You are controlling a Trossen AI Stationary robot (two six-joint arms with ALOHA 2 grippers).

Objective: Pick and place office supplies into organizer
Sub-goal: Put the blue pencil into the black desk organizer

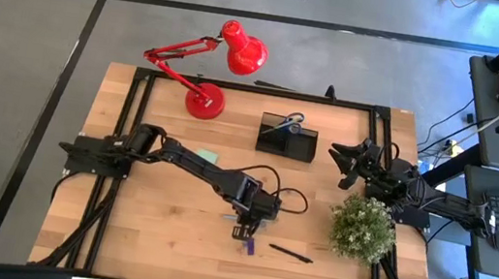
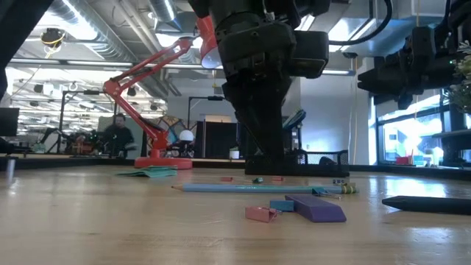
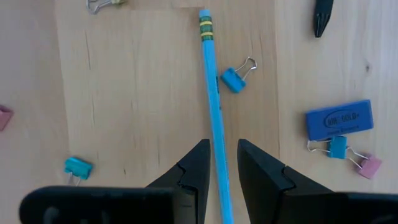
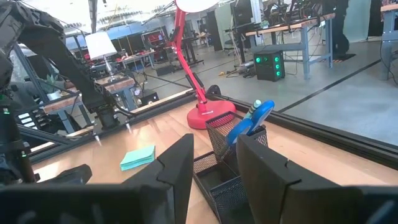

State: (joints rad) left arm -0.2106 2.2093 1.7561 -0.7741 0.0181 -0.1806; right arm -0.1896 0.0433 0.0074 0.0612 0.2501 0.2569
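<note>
Nearest the low camera lie a purple eraser (image 2: pixel 315 208) and a pink binder clip (image 2: pixel 260 213), with the light-blue pencil (image 2: pixel 254 188) stretched flat on the table (image 1: pixel 158 234) just behind them. That pencil is the step's thing: in the left wrist view it runs lengthwise straight between the left gripper's (image 3: pixel 224 163) two fingers, which stand parted on either side of it and are not pinching anything yet. Whether the tips touch the wood cannot be told.

To do the pick well, I would close squarely on the shaft so it does not roll out sideways, and grip near its middle so it hangs level when lifted. Just beside the fingers on one flank sit a blue binder clip (image 3: pixel 233 78) and, farther out, the blue eraser (image 3: pixel 339 119) with two more clips; on the other flank a teal clip (image 3: pixel 78 168). None looks close enough to be caught, but a skewed closing could nudge the near clip.

Well beyond the gripper stands the organizer (image 1: pixel 287 137), already holding the blue-handled scissors (image 4: pixel 252 124). The right gripper (image 4: pixel 214 155) waits beside it, fingers parted and empty, near the plant (image 1: pixel 362 228). The carry should stay clear of the red lamp (image 1: pixel 212 61).
</note>
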